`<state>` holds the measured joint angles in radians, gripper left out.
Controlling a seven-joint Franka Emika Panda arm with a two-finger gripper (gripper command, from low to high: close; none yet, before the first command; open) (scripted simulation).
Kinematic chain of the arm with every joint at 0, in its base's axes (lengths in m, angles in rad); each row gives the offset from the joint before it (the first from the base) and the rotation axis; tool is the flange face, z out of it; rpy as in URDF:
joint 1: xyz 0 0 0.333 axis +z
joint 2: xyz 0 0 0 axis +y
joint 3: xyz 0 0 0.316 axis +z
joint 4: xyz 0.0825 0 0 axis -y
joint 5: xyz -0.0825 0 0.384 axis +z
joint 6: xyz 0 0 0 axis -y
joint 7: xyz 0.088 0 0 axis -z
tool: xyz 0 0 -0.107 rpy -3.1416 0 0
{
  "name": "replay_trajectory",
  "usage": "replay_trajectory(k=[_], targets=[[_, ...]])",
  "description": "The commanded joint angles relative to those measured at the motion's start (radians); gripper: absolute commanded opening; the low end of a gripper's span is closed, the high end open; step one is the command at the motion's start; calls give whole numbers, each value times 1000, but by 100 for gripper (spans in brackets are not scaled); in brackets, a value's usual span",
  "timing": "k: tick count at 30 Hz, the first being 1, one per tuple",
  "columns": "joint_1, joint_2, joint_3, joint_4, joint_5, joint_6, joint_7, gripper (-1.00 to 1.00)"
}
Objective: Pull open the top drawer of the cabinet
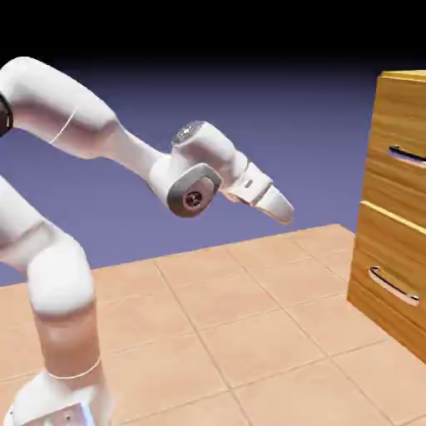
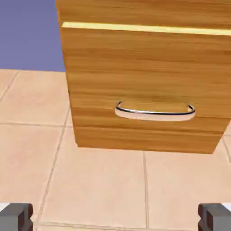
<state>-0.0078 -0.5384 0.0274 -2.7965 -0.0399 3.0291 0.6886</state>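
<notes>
The honey-brown cabinet (image 1: 399, 116) stands at the right edge of the exterior view. Its top drawer (image 1: 398, 166) is shut, with a thin dark bar handle (image 1: 408, 156). My gripper (image 1: 280, 206) hangs in mid-air well to the left of the cabinet, pointing toward it and slightly down, apart from it. In the hand view my gripper (image 2: 115, 220) is open: the two grey fingertips (image 2: 16, 216) sit far apart with only floor between them. That view faces the lower drawer (image 2: 144, 67) and its handle (image 2: 154, 112); only a strip of the top drawer (image 2: 144, 9) shows above.
The lower drawer (image 1: 387, 250) juts out slightly beyond the top one, showing a pale upper edge (image 2: 144, 29). Tan tiled floor (image 1: 250, 333) lies between the arm and the cabinet. The white arm (image 1: 58, 274) rises at the left.
</notes>
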Motion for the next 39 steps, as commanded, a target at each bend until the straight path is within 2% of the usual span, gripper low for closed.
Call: replay_trajectory(k=[1, 39], targets=[[-16, 26, 23, 11, -33, -7, -44, 100], [-641, 1023, 885, 438, -1290, -255, -1696, 100]])
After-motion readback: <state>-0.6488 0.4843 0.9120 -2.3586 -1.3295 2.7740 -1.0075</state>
